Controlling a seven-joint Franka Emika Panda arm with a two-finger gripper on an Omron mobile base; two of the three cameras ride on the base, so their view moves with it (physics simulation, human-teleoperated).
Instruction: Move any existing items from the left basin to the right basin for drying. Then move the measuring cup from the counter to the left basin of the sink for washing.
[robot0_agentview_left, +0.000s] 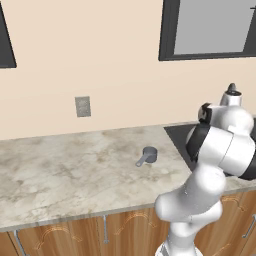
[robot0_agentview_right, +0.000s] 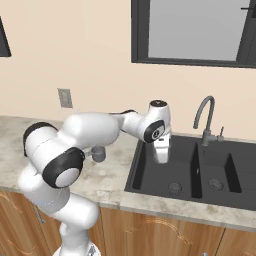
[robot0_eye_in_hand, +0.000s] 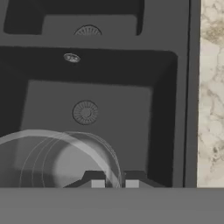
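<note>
Hand view: claw has its tips nearly together, pinching the rim of the pale grey bowl, so I read it as clamped on that rim, with the bowl hanging over the floor of the left basin. Outward from there, the relation that matters: the right basin lies past the divider wall at the top of this view, so my guess is lift, clear the divider, carry across. Right base view puts the hand above the left basin's near-left side, with the right basin further right, beyond the divider and below the tap. Measuring cup sits on the table, left of the sink, handle pointing away from it, well apart from the claw.
</note>
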